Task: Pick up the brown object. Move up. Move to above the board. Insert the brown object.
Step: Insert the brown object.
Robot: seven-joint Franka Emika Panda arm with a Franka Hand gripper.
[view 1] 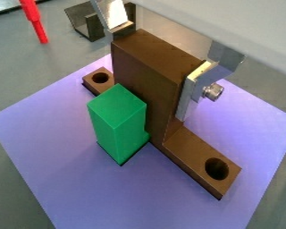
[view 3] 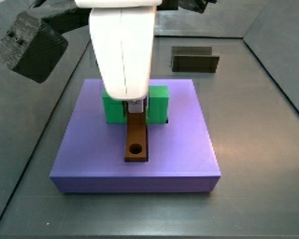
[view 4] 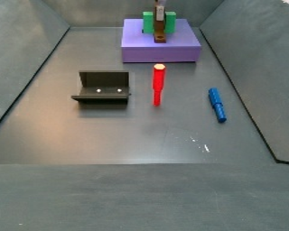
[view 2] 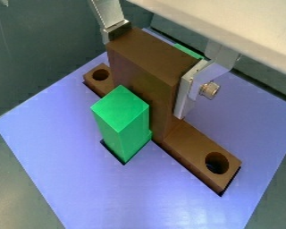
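The brown object (view 1: 152, 80) is an upright block on a long flat base with a hole at each end. Its base lies on the purple board (view 1: 62, 134), as both wrist views show (view 2: 146, 85). A green block (view 1: 118, 125) stands on the board against it. My gripper (view 1: 155, 58) straddles the upright block, with one silver finger (view 1: 196, 89) flat on each side, shut on it. In a side view the white hand (view 3: 124, 47) hides the gripper (view 3: 137, 106) and most of the block; the base (view 3: 137, 145) shows below. The other side view shows the gripper (view 4: 159, 13) at the far board (view 4: 183, 50).
The fixture (view 4: 101, 87) stands on the grey floor, left of an upright red cylinder (view 4: 159, 84). A blue object (view 4: 217, 104) lies to the right. A second green piece (view 2: 181, 49) shows behind the brown block. Grey walls enclose the floor.
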